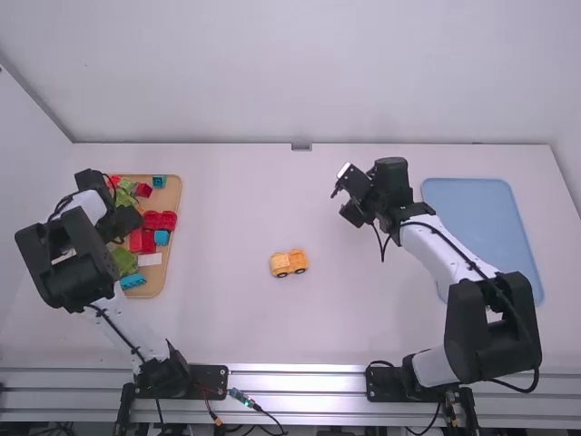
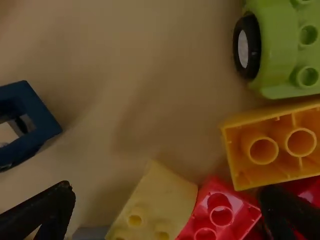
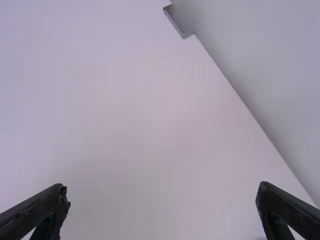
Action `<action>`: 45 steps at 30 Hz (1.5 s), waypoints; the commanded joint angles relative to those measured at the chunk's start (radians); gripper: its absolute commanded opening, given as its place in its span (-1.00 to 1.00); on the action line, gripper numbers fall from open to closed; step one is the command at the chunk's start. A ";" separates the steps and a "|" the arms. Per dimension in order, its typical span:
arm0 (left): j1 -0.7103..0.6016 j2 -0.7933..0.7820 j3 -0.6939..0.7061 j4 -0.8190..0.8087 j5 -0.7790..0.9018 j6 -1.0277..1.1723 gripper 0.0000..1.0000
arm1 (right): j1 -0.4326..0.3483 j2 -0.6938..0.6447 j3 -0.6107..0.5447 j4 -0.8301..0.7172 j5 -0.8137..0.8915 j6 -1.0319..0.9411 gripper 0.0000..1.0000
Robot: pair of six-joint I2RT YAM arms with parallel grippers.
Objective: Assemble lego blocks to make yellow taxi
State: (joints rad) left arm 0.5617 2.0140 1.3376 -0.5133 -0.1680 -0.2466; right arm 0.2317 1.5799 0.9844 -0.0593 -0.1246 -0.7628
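High view downward, left wrist view close

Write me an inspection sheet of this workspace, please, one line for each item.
Table: white; damage, nothing seen.
Toy car: orange-yellow, on its wheels near mid-table.
Tray: at left, crowded with mixed blocks; one yellow block lies hollow side up.
Clutter: loose blocks outside the tray, nothing seen; blue mat at right.
Left claw: over the tray, fingers apart, nothing gripped.
Right claw: above the table, fingers apart, nothing gripped.
Cables: along both arms and between their bases.
Surroundings: pale walls.
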 commanded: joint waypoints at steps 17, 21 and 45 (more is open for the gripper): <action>0.074 0.003 0.054 -0.080 0.159 0.158 0.43 | -0.003 -0.018 0.024 -0.025 -0.009 0.003 0.98; 0.067 0.003 0.049 -0.090 0.148 0.188 0.22 | -0.002 -0.018 0.024 -0.024 -0.010 0.002 0.99; 0.067 0.003 0.006 -0.138 0.047 0.242 -0.17 | -0.003 -0.018 0.024 -0.035 -0.010 0.003 0.98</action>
State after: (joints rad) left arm 0.6327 2.0140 1.3674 -0.6483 -0.0803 -0.0242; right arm 0.2317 1.5799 0.9844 -0.0910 -0.1280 -0.7616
